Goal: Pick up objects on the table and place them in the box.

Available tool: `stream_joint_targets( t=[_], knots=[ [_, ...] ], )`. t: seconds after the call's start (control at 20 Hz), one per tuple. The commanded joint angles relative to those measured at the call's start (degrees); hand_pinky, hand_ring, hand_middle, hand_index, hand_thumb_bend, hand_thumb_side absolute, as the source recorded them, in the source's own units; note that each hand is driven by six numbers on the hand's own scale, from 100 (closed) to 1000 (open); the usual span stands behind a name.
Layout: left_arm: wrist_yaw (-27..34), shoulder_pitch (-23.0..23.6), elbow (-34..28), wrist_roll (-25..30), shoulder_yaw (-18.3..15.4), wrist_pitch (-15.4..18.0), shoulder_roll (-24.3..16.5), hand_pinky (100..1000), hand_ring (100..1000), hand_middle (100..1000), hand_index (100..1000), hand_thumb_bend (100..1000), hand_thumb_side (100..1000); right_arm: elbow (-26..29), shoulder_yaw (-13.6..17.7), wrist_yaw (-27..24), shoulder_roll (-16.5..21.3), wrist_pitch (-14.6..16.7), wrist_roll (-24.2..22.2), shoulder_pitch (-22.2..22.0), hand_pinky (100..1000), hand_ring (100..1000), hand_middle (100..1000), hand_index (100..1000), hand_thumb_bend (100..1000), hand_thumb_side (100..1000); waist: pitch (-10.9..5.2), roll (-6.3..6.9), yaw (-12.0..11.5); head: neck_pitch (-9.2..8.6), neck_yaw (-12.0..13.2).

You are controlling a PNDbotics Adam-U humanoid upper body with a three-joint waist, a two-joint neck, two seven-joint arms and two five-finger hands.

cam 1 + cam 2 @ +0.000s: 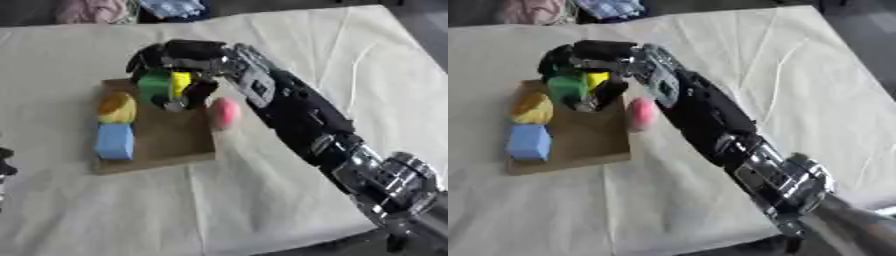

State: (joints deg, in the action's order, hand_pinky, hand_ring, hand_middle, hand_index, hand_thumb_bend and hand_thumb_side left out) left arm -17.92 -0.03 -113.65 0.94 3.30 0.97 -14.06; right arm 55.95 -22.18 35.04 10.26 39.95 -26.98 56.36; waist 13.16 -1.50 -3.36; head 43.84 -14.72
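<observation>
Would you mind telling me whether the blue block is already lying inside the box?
Yes, the blue block lies in the near left corner of the flat brown box, just in front of a yellow-orange object.

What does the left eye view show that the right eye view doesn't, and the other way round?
Only the left eye view shows a dark part at its left edge, probably the left hand; its fingers cannot be made out. The right eye view adds nothing of the task's things. Both show the right hand curled round a green and yellow object over the far end of the cardboard box, a yellow object and a blue block lying in the box, and a pink object at its right wall.
</observation>
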Motion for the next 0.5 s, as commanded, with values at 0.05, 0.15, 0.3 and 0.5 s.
stream_joint_targets(
  t=[0.05, 0.15, 0.3, 0.5],
  knots=[
    [-0.11, -0.32, -0.94, -0.04, -0.49, -0.13, -0.44, 736, 535, 595, 825, 100, 674, 1.74, -0.18, 0.0, 0.63, 12.01, -14.61, 0.27, 778, 743, 882, 865, 100, 240, -0.51, -0.7, 0.09, 0.11, 0.14],
    [-0.16, -0.27, -0.94, -0.1, -0.55, -0.18, -0.45, 737, 535, 596, 825, 100, 674, 2.42, -0.14, 0.24, 0.95, 12.01, -15.5, -0.17, 817, 784, 896, 885, 100, 265, -0.5, -0.77, 0.19, 0.17, 0.17],
    [-0.17, -0.33, -0.94, -0.1, -0.55, -0.23, -0.47, 737, 535, 596, 825, 100, 674, 4.01, -0.37, 1.61, 1.46, 12.01, -16.03, -0.36, 883, 859, 931, 925, 100, 278, -0.5, -0.82, 0.29, 0.17, 0.18],
    [-0.2, -0.27, -0.94, -0.15, -0.62, -0.23, -0.43, 737, 535, 596, 825, 100, 673, 5.27, -0.17, 3.73, 2.17, 12.01, -15.22, -0.5, 941, 932, 964, 952, 100, 278, -0.52, -0.74, 0.41, 0.09, 0.2]
  ],
)
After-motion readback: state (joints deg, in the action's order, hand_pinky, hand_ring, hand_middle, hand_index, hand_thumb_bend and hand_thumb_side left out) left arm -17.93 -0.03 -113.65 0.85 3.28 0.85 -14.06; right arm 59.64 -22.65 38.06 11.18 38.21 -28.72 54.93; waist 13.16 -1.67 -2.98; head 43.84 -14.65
